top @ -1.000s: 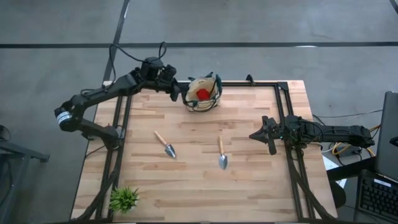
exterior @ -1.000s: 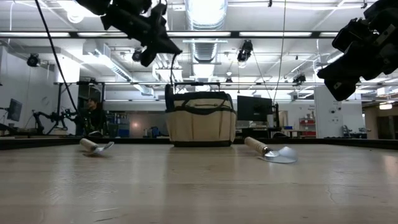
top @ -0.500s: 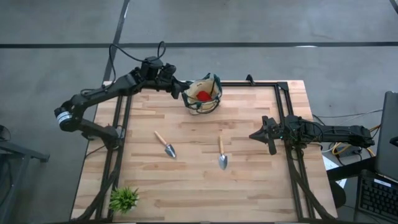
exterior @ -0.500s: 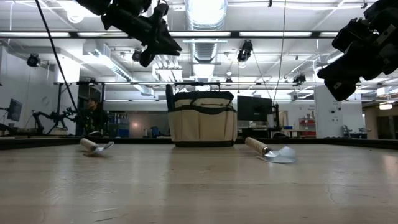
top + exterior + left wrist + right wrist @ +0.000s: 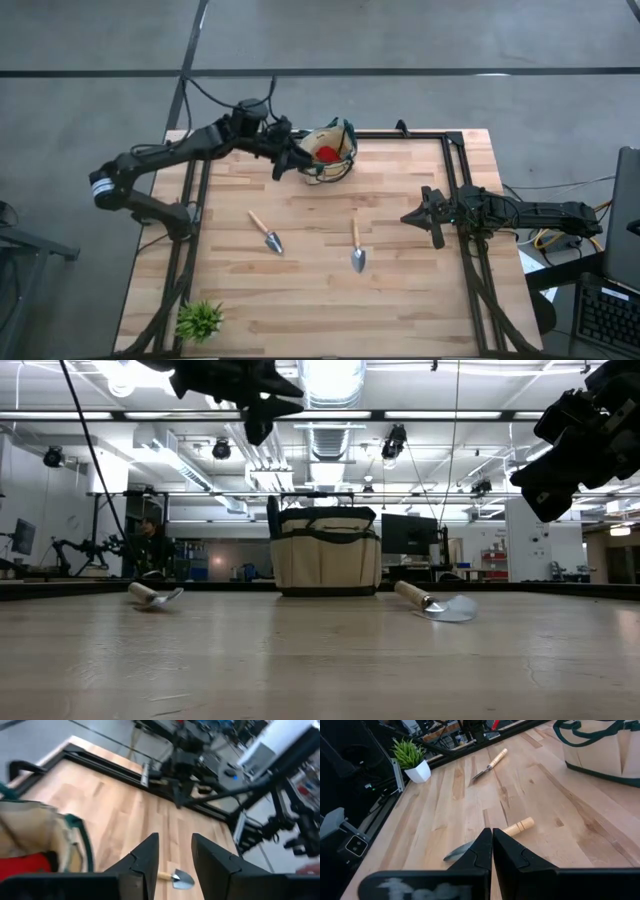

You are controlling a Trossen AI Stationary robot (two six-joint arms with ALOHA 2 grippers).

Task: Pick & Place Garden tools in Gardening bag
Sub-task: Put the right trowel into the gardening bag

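While the left gripper (image 5: 281,166) is held narrowly parted and empty beside the gardening bag (image 5: 328,152), two trowels (image 5: 266,233) (image 5: 356,246) are left mid-table; right gripper (image 5: 432,217) is closed, empty.

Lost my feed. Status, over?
Left gripper open, empty, beside the gardening bag. Right gripper shut, waiting at table's right. Two trowels on table, unobstructed.

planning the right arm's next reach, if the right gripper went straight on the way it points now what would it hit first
Probably the nearer small silver trowel with a wooden handle, lying on the wooden table just ahead of the right gripper, whose fingers are shut. Depth is unclear; the gripper hangs above the table, so it might pass over.
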